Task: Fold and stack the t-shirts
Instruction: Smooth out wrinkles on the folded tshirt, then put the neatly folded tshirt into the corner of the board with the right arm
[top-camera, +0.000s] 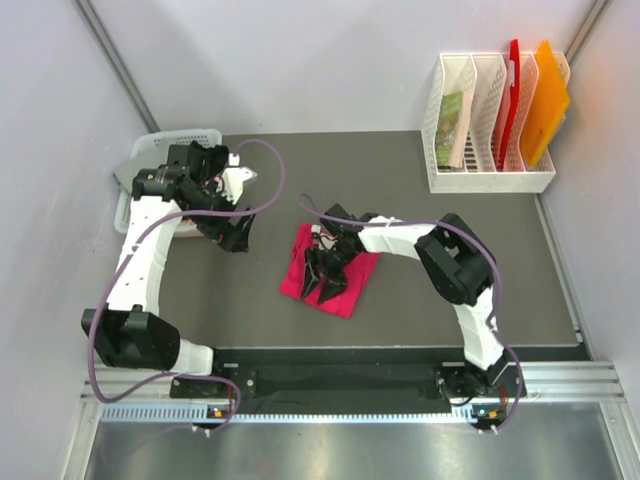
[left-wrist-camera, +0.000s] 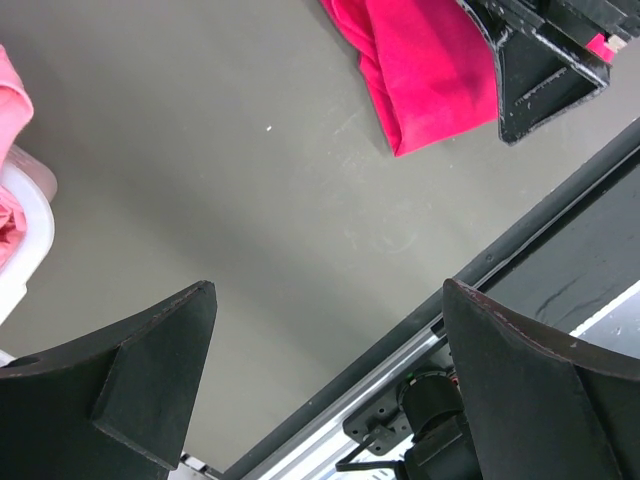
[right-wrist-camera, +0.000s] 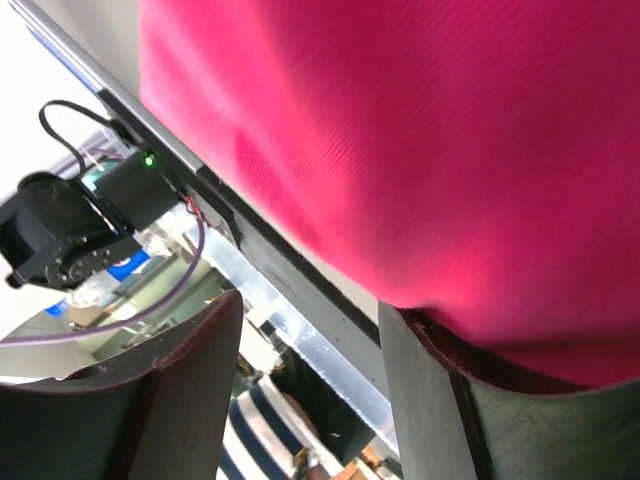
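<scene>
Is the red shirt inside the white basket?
No, the red shirt lies on the grey table beneath the right gripper, apart from the white basket at the table's left side.

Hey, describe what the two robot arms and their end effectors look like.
Both the left arm and right arm have white link shells with black joint housings. A purple cable loops along each. The left end effector and right end effector are black, with broad wedge-shaped fingers edged faintly red.
</scene>
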